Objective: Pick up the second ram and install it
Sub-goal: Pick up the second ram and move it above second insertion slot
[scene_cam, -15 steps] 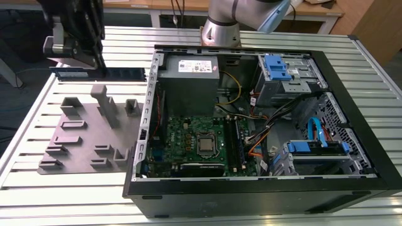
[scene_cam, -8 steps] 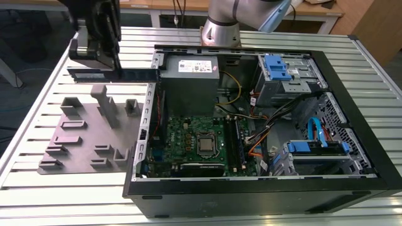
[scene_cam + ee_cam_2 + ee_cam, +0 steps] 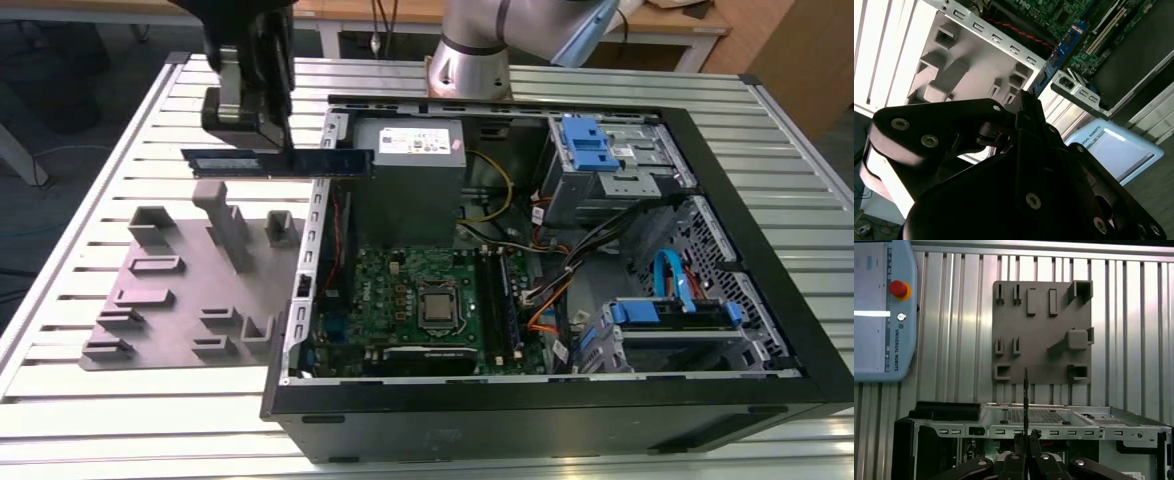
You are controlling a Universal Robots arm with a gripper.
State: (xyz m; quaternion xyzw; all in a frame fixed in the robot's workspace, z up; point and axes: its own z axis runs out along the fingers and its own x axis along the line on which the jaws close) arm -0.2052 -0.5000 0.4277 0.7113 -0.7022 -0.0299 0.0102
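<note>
**Inspector:** Status, largest item first?

**Operator:** The open computer case point(image 3: 534, 415) lies on the table, with the grey fixture tray point(image 3: 174, 290) just beside it. My gripper point(image 3: 272, 146) pinches the second ram point(image 3: 327, 161), held level and aloft by the case's wall. The step in hand is the carry; it is not yet installed.

**Inspector:** Requirement?

**Operator:** I judge it needs aligning over a free motherboard point(image 3: 400, 290) slot.

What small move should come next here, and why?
Probably a short carry toward the exterior view's right, over the green motherboard. The black gripper holds the long thin dark memory strip level in the air, at the edge of the open black computer case beside the grey fixture tray, not yet above the board.
</note>
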